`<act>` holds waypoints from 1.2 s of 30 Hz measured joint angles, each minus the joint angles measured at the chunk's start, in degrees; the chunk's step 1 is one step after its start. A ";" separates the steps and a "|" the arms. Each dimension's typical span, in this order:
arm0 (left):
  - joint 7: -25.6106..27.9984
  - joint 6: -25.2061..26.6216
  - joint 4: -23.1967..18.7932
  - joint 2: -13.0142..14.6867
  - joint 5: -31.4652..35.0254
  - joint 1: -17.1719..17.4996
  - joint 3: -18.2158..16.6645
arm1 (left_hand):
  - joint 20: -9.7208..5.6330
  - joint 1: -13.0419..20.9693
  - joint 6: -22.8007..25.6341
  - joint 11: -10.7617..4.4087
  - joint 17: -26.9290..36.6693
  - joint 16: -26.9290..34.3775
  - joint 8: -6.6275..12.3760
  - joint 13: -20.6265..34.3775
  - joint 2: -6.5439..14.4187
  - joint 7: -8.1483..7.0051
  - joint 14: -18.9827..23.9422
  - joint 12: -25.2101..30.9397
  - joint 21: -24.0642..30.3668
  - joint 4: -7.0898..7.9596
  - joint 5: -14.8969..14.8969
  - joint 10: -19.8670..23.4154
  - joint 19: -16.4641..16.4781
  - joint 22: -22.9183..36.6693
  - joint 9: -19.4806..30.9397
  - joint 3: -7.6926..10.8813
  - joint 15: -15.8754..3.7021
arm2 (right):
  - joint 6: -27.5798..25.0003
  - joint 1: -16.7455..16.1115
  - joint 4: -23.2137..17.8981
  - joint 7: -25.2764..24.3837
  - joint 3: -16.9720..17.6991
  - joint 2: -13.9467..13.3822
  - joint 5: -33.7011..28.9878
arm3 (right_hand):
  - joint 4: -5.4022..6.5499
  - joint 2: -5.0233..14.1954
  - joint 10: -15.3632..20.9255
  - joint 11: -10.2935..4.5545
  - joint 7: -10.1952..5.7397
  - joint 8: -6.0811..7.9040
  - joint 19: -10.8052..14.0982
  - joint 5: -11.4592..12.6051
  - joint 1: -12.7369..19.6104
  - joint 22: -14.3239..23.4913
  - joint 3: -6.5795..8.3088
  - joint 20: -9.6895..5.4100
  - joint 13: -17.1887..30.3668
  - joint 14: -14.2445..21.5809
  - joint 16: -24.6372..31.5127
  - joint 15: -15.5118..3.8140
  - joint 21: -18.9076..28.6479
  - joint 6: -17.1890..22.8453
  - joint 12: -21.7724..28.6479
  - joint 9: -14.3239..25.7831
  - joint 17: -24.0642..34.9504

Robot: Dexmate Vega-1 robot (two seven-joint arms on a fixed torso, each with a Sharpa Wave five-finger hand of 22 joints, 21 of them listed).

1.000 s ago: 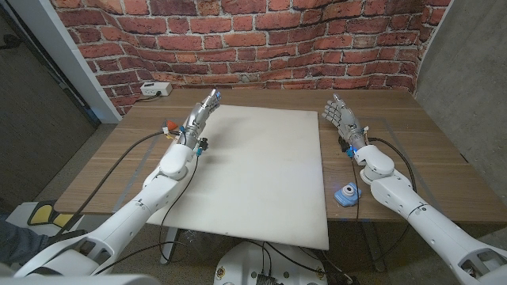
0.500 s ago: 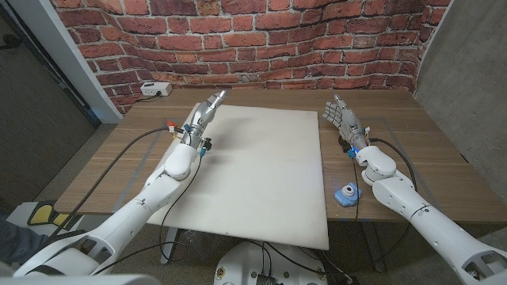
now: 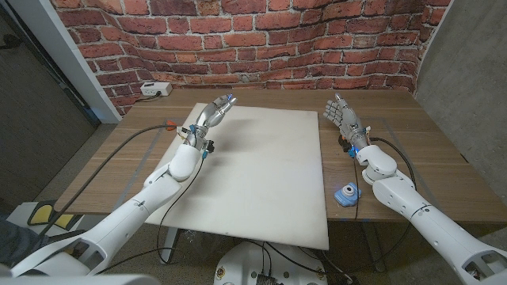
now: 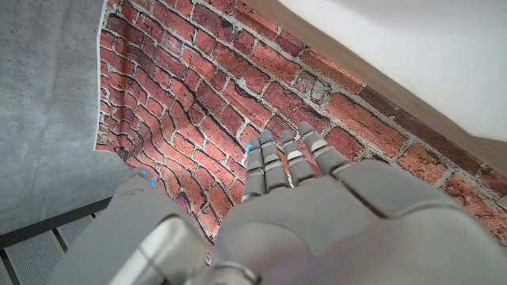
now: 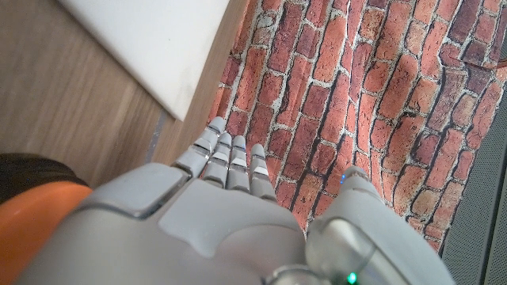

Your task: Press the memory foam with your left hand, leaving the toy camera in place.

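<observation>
left hand [image 3: 213, 112] hovers with nothing held, fingers out, over the memory foam's [image 3: 261, 170] far left corner. right hand [image 3: 344, 119] empty too, fingers apart. toy camera [image 3: 345, 193] sits on the table [image 3: 428, 158] beside the foam's right edge. no readable writing.

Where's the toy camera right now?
In the head view, the toy camera sits on the wooden table just off the memory foam's right edge, beside the right forearm.
</observation>
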 measured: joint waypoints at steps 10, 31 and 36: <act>1.12 6.13 -4.41 2.10 6.02 0.37 1.57 | -0.01 0.81 0.00 0.01 0.00 -0.43 -0.51 0.00 0.81 0.00 0.00 -0.62 -0.44 -0.47 0.00 0.00 -0.01 0.00 0.00 0.48 0.00 | 0.25 -0.35 -0.40 -0.06 0.03 -0.03 -0.15 | 0.00 0.00 0.00 0.00 0.00 0.00 0.00 -0.01 0.00 0.00 0.00 0.00 0.00 0.00 0.00 0.00 -0.49 0.00 0.00 0.00 0.00; 0.98 20.26 -12.93 5.29 18.74 0.13 5.46 | -0.31 2.24 -0.12 -0.15 0.16 -0.66 -1.15 0.00 2.24 -0.11 -0.01 -1.06 -0.89 -1.11 0.00 -0.15 -0.75 0.00 0.00 1.11 0.00 | -0.25 -1.09 -1.25 -0.46 -0.13 -0.25 -0.25 | -0.31 0.16 -0.01 0.00 0.00 0.00 -0.01 -0.04 0.16 -0.01 -0.32 0.00 -0.01 0.18 0.00 -0.18 -0.49 0.01 0.00 -0.01 -0.01; 0.83 22.59 -14.13 5.61 20.91 -0.03 6.30 | -0.31 2.77 -0.12 -0.15 0.16 -0.66 -1.14 -0.01 2.77 -0.11 -0.01 -1.06 -1.10 -1.34 0.00 -0.14 -0.75 0.01 0.00 1.35 0.00 | -0.46 -1.22 -1.42 -0.53 -0.17 -0.34 -0.28 | -0.31 0.16 0.01 0.01 0.00 0.00 -0.01 -0.04 0.16 -0.01 -0.32 0.00 -0.01 0.18 0.00 -0.18 -0.49 0.01 0.00 -0.01 0.00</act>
